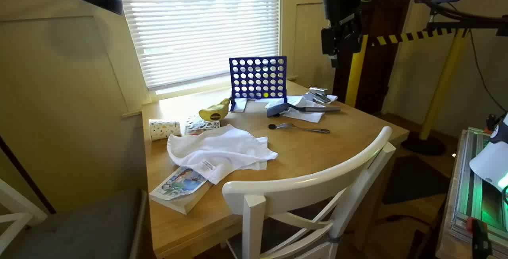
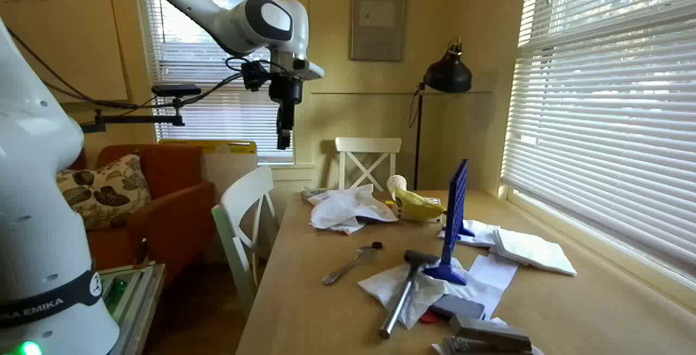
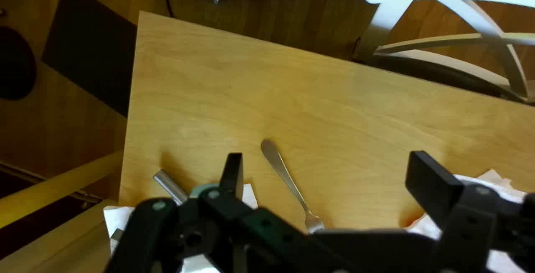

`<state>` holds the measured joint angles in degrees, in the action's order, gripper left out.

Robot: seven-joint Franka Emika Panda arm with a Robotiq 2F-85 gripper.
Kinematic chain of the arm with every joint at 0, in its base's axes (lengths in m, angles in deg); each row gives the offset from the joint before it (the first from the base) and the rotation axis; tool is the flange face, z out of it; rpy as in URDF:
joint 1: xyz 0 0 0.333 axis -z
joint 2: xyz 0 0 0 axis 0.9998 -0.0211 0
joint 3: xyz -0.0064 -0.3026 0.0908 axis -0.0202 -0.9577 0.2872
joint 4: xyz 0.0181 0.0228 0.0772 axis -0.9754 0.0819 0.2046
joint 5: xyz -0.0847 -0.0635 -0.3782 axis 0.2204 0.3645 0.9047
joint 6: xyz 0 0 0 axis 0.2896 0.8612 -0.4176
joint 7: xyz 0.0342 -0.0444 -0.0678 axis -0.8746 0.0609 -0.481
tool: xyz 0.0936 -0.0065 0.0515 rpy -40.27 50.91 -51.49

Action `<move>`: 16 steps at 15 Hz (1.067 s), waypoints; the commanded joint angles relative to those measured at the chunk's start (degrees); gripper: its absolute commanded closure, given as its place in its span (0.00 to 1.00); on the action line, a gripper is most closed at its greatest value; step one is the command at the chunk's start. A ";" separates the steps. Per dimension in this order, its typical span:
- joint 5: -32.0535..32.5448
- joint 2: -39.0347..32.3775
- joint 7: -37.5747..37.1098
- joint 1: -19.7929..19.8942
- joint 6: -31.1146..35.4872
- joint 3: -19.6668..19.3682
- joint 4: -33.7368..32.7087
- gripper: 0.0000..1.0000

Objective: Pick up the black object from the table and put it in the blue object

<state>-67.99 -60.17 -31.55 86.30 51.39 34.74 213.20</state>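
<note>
A small black round object point(image 1: 272, 126) lies on the wooden table at the tined end of a metal fork; it also shows in an exterior view point(image 2: 377, 245). In the wrist view it is hidden behind the gripper. The blue object, an upright grid panel point(image 1: 261, 72), stands towards the window, also seen edge-on point(image 2: 455, 208). A yellow disc point(image 1: 266, 95) shows in its bottom row. My gripper point(image 3: 326, 160) is open and empty, pointing down, high above the table in both exterior views point(image 1: 334, 52) point(image 2: 283, 138). The fork point(image 3: 288, 179) shows between its fingers from above.
A metal-handled tool with a dark head point(image 2: 399, 306) lies on paper beside the panel. Grey metal items point(image 2: 492, 336) lie at the table's end. A yellow banana-shaped thing point(image 1: 214, 112), a white cloth point(image 1: 226, 152) and a book point(image 1: 180, 187) are farther along. A white chair point(image 1: 309, 175) stands against the table.
</note>
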 commanded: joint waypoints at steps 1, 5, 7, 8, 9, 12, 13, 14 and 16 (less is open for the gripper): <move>0.55 -0.26 -0.48 -2.58 -0.13 -2.41 -0.08 0.00; 0.55 -0.26 -0.48 -2.58 -0.12 -2.41 -0.08 0.00; 0.31 -0.32 -0.23 -2.69 0.55 -2.83 -0.13 0.00; -0.01 -0.25 -0.53 -2.83 2.28 -3.53 0.09 0.00; -0.29 -1.03 0.79 -2.89 3.50 -4.53 -0.33 0.00; -4.01 -2.59 10.58 -3.62 10.14 -8.08 0.06 0.00; -4.91 -3.92 13.27 -3.70 12.24 -8.99 -0.16 0.00; -6.38 -4.97 15.85 -3.83 14.01 -9.87 -0.24 0.00; -4.47 -3.61 13.19 -3.74 12.31 -9.78 0.10 0.00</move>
<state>-72.69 -63.77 -18.15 83.61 63.86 25.95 213.39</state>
